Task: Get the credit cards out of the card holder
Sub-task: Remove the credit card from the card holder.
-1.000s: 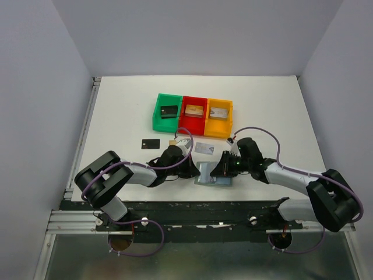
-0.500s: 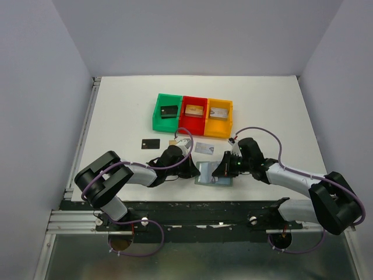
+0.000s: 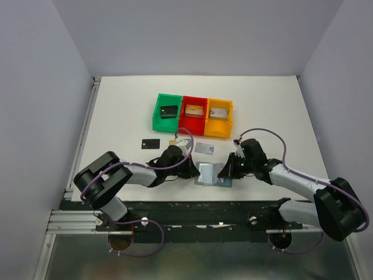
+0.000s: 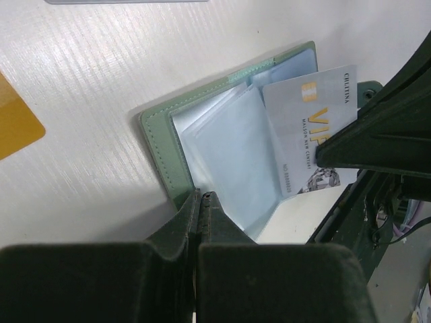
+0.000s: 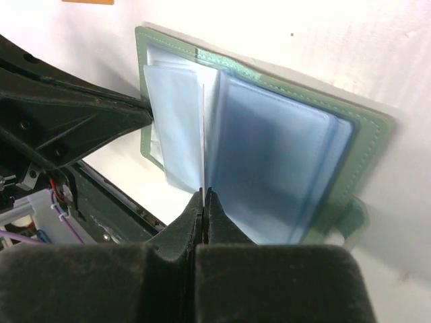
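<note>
Looking outward from the near edge, I see the holder (image 4: 156,138) lying open on the white table (image 3: 280,116) just ahead of the arm bases, between my two grippers. Its green cover is down and its pale blue sleeves are fanned upward. My left gripper (image 4: 201,196) has its fingers pinched together on the cover's rim at the holder's left edge. My right gripper (image 5: 204,195) reaches from the opposite side, fingers clamped on a silvery VIP card (image 4: 303,128). That card stands up over the sleeves, within the cover's edges; the right wrist view shows it edge-on, as a thin line. A little farther out, three loose cards lie flat: a grey card (image 3: 204,148) just beyond the holder, a gold card (image 3: 172,142) to its left, partly hidden by the left arm, and a black card (image 3: 150,143) farther left. Beyond them sit a green bin (image 3: 155,114), red bin (image 3: 192,125) and yellow bin (image 3: 217,131), touching in a row, each with a small flat item inside.
</note>
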Robot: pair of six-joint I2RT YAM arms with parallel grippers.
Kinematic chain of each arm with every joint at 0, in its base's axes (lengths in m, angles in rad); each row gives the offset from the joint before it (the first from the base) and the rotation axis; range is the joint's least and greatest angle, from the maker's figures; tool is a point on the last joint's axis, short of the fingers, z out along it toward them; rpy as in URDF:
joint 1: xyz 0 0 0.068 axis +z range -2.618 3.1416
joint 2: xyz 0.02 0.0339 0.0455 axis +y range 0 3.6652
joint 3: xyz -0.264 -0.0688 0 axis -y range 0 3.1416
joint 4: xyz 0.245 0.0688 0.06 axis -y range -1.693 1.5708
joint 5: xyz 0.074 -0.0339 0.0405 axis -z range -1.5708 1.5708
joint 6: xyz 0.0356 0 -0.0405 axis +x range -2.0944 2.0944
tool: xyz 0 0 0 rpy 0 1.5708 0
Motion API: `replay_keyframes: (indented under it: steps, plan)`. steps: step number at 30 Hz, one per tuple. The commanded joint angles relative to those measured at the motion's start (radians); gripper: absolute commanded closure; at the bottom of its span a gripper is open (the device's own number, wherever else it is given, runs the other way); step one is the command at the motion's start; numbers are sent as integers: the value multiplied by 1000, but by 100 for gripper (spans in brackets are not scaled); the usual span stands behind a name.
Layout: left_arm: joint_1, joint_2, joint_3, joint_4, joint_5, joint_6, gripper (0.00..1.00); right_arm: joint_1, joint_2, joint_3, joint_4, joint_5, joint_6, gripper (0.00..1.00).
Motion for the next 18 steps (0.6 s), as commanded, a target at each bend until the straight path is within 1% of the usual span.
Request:
replay_keyframes:
  steps: [1,5,11,14,18]
  plan:
    - [-14,2,-23,-79,16,53,100,-15,-75,-6,-152,91,-43,100]
    - [-52,24,15,-101,46,88,100,-13,-173,6,-244,144,-67,100]
    - [-113,32,70,-158,29,124,100,-13,-311,51,-373,192,-109,100]
    - [-126,35,80,-164,32,128,100,-13,-362,63,-407,197,-130,100]
    - [-146,70,132,-200,47,151,100,-13,-394,66,-418,158,-161,100]
